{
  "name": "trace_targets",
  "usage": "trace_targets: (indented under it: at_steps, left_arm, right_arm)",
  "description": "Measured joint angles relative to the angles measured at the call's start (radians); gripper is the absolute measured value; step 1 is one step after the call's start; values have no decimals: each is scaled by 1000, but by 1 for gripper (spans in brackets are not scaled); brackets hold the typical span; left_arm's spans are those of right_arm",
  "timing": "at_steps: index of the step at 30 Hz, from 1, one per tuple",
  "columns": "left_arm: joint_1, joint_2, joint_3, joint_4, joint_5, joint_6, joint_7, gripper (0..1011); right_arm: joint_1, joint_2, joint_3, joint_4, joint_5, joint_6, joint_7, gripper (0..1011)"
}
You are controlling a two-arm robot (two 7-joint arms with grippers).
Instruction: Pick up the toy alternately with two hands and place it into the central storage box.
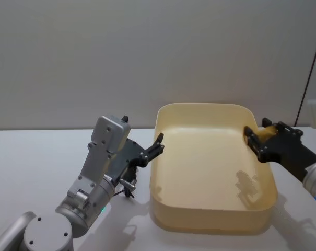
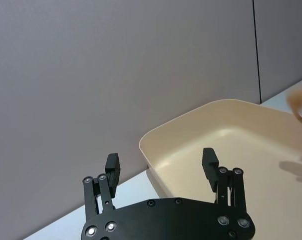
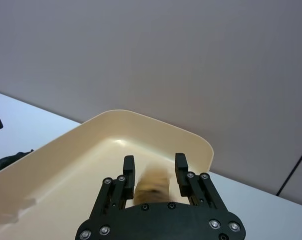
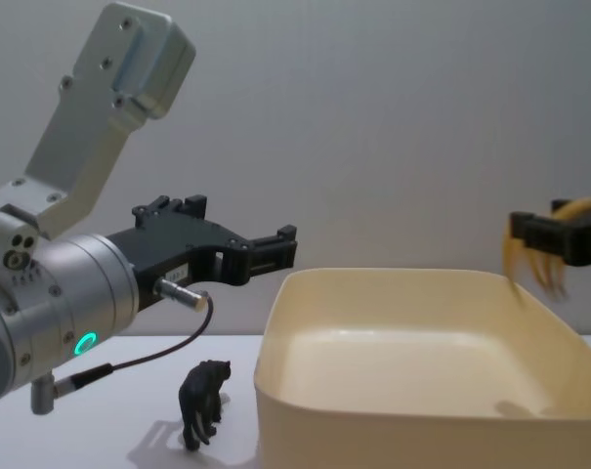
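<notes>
A tan-yellow toy animal point(image 3: 152, 183) hangs between the fingers of my right gripper point(image 3: 154, 166), which is opening to release it. It hovers over the right rim of the central storage box point(image 1: 215, 222), a large cream-yellow tub. In the chest view the toy point(image 4: 546, 262) dangles below the right gripper point(image 4: 526, 233), above the box point(image 4: 393, 430). My left gripper point(image 1: 158, 143) is open and holds nothing, raised just beside the box's left rim; in its own view it point(image 2: 160, 161) faces the box point(image 2: 190, 122). A small black toy animal point(image 4: 202, 401) stands on the table left of the box.
The white table point(image 1: 32, 167) stretches left of the box, with a plain grey wall behind. A cable point(image 4: 158, 357) loops under my left wrist near the black animal. The box's floor point(image 1: 210, 172) holds nothing but shadows.
</notes>
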Motion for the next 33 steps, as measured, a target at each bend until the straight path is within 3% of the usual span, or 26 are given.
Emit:
trace_targets:
  at_steps: [9, 19, 28, 33]
  left_arm:
    - [0, 0, 0, 0, 0, 0, 0, 1001]
    - [0, 0, 0, 0, 0, 0, 0, 1001]
    - [0, 0, 0, 0, 0, 0, 0, 1001]
    - [0, 0, 0, 0, 0, 0, 0, 1001]
  right_arm:
    - [44, -24, -12, 23, 1, 53, 38, 713]
    - [48, -21, -9, 23, 7, 62, 41, 994]
    - [-5, 26, 30, -18, 36, 40, -14, 1001]
    - [-62, 67, 68, -57, 66, 26, -64, 1001]
